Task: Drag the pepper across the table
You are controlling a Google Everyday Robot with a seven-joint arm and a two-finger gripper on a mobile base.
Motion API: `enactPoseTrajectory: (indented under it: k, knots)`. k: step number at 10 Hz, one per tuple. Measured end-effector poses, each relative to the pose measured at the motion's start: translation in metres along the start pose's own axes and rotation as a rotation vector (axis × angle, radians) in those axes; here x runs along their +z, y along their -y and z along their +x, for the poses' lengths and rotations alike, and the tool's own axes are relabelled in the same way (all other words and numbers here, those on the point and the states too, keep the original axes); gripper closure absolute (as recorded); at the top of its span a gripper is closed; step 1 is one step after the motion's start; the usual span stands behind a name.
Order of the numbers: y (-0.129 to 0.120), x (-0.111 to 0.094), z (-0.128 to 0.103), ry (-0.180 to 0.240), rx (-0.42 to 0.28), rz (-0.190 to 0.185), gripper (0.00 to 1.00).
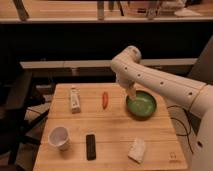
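The gripper (132, 96) hangs open and empty at the left rim of the green bowl (141, 105), toward the far right corner of the worktop (115, 130). The pepper (105, 99) lies just to its left, near the middle of the far edge, with its long axis running from far to near. The bowl is the nearest hazard: a low sideways move could clip its rim and shove it. The pepper is slim and tapered, so fingers landing off-centre may roll it or pass over it, and it would slip free mid-drag. Dragged left, it could knock into the whitish bottle (75, 100) lying on its side. Dragged toward the near edge, it heads for the black remote-like bar (90, 146) and the white cup (59, 137).
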Motion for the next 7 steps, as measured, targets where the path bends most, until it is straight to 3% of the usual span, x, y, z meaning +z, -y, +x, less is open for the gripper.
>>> enactPoseTrajectory:
  k: [7]
  knots:
    - [0.015, 0.019, -0.008, 0.018, -0.094, 0.005, 0.2]
